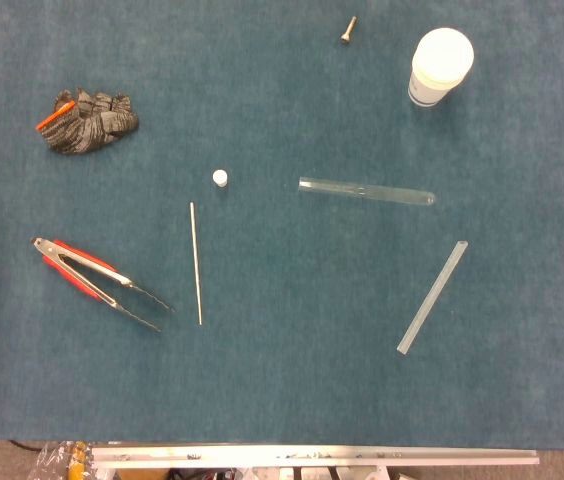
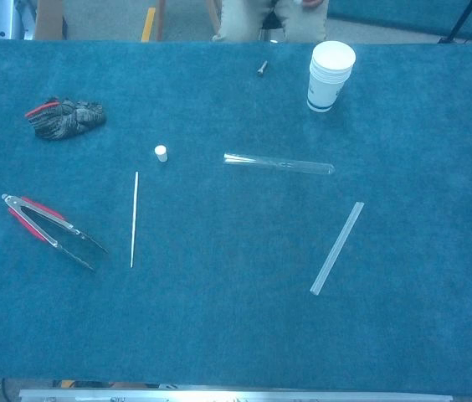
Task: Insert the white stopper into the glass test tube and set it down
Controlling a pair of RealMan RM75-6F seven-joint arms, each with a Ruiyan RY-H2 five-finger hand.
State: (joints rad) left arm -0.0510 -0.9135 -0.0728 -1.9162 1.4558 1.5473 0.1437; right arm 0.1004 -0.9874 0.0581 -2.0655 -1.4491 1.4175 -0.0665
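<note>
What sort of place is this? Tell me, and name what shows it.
Probably a lab-style test bench for robot handling, not a real chemistry lab. A blue cloth-covered table carries a glass test tube, a small white stopper, and unrelated props such as tongs and a stack of paper cups.

the test tube (image 1: 366,190) lies on its side near the middle of the table (image 1: 282,390), running left to right. the stopper (image 1: 220,178) stands to its left, well apart from it. below the stopper a thin stick (image 1: 196,263) lies almost upright in the frame. further left, at the left edge, the tongs (image 1: 95,280) lie slanted, tips toward the stick. the glove (image 1: 90,122) sits bunched in the upper left. the stack of cups (image 1: 439,66) stands in the upper right, above the tube's right end. a small bolt (image 1: 348,31) lies left of the cups, near the top edge. a flat strip (image 1: 432,297) lies slanted in the lower right, below the tube.
</note>
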